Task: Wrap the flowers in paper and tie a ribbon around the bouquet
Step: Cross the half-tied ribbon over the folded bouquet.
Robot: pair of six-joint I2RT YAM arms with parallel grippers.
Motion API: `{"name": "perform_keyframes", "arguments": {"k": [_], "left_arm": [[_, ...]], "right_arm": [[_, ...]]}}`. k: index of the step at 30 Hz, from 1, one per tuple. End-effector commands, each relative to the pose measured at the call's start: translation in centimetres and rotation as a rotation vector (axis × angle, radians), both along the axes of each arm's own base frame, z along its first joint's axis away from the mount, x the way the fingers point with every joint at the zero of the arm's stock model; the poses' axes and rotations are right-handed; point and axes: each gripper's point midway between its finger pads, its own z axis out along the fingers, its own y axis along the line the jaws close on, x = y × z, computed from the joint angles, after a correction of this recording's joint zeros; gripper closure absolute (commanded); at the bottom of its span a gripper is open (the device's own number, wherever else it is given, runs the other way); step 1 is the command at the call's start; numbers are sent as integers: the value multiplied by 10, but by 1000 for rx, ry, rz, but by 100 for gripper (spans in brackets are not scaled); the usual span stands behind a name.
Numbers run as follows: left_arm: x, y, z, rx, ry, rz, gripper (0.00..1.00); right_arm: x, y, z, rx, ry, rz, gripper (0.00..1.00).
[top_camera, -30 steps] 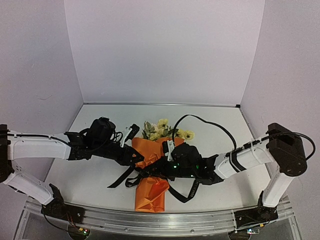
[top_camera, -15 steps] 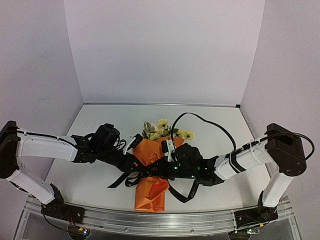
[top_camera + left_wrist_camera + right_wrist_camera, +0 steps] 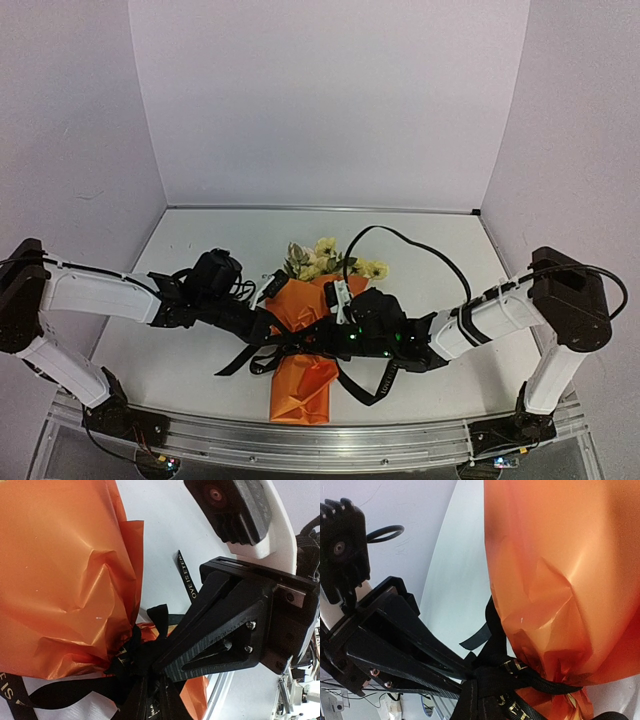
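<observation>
As the left gripper (image 3: 270, 328), just left of centre in the top view, is pinching the narrow black lettered ribbon (image 3: 236, 360) with jaws nearly together, the cone-shaped orange paper bouquet (image 3: 300, 385) is lying at lower centre on the white counter (image 3: 200, 240), ribbon cinching its waist. The right gripper (image 3: 308, 338), fully closed, is gripping that ribbon from the right. Uneven pulling may be risking a slipped tail or torn paper.

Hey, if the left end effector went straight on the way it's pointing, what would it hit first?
The knotted ribbon right at its tips, then likely the right end effector just beyond.
</observation>
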Motion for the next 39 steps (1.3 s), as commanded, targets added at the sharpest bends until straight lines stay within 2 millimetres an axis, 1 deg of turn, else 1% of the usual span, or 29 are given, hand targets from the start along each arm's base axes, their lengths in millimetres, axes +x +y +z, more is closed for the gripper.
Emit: {"name": "perform_keyframes", "arguments": {"k": [1,4,5,11,21,26,33,36,39], "left_arm": [[1,-6,8,-55,-8,-8,93],[0,-7,10,-69,-7,-7,99],[0,-7,11,-70,-5,-7,100],[4,-2,8,-58,-15,29,100],[15,1,16,-66,-61,96,100],[21,4,24,-80,-92,133,100],[20,5,23,-77,-89,129,100],[20,5,22,-74,-90,132,100],[20,5,23,-76,-93,135,100]], "right_arm": [[2,3,9,34,-37,0,100],[2,2,8,31,-37,-3,100],[3,2,8,31,-37,-5,100],[2,-4,4,20,-34,-16,100],[0,-11,0,11,-21,-24,99],[-1,-15,0,5,-29,-28,98],[-2,-15,-1,3,-24,-23,96],[-2,-17,-2,1,-24,-26,90],[-3,-18,-2,0,-23,-26,90]]}}
